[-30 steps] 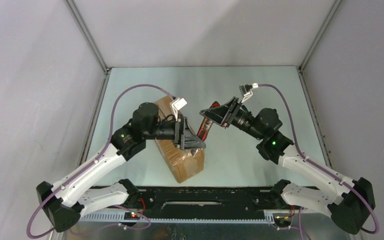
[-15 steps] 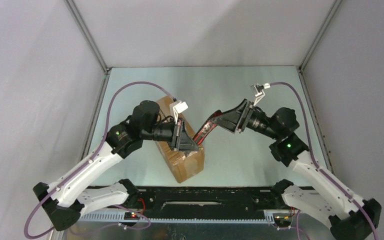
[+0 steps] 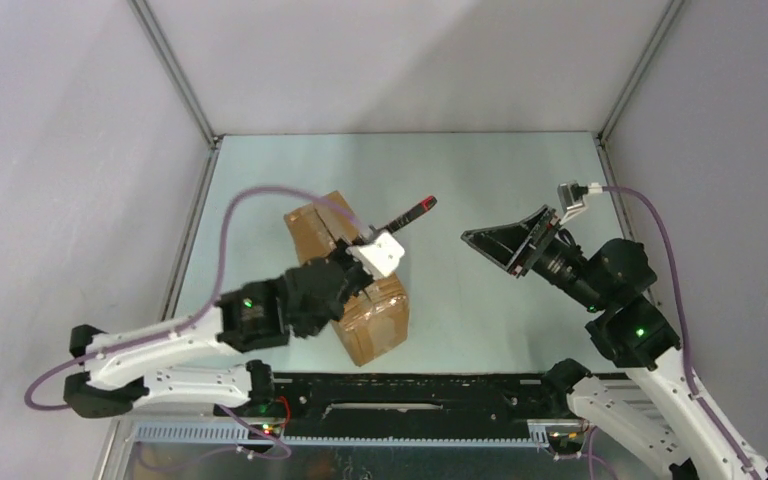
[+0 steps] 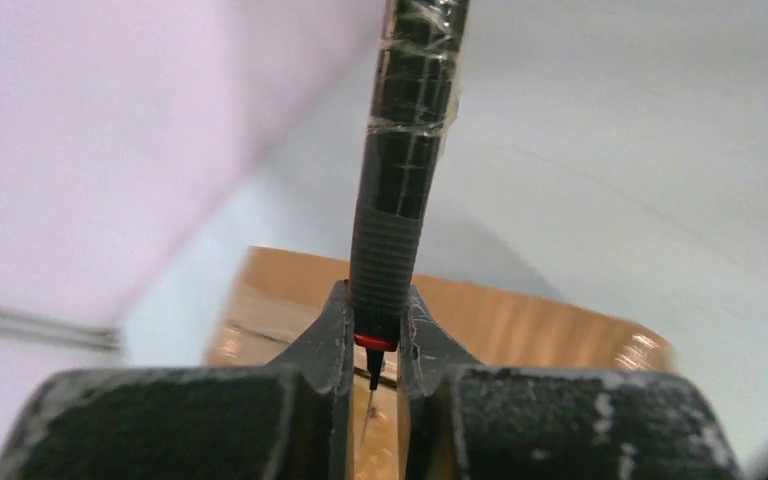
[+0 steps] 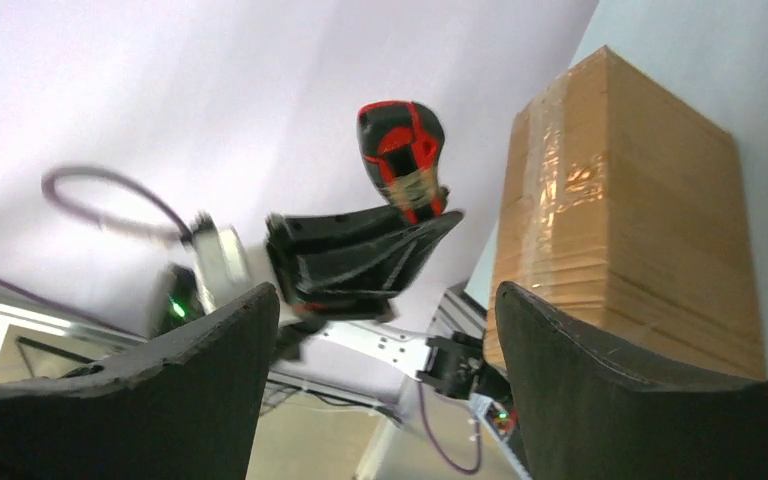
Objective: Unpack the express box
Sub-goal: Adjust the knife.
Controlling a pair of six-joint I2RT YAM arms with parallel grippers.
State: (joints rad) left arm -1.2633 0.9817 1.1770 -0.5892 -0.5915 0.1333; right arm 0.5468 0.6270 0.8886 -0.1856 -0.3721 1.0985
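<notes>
The express box (image 3: 375,322) lies taped shut, askew on the counter's (image 3: 500,170) left half, toward the near edge. Our left fingers (image 4: 325,340) pinch a craft knife (image 3: 408,212) above it; our right fingers (image 5: 210,380) stand spread, empty. We judge cutting is in hand: next, the right fingers must take the knife from the left.

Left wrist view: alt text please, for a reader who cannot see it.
The left gripper is shut on a black ribbed pen-shaped tool with a red ring, its thin tip showing between the fingers above the brown cardboard express box.
</notes>
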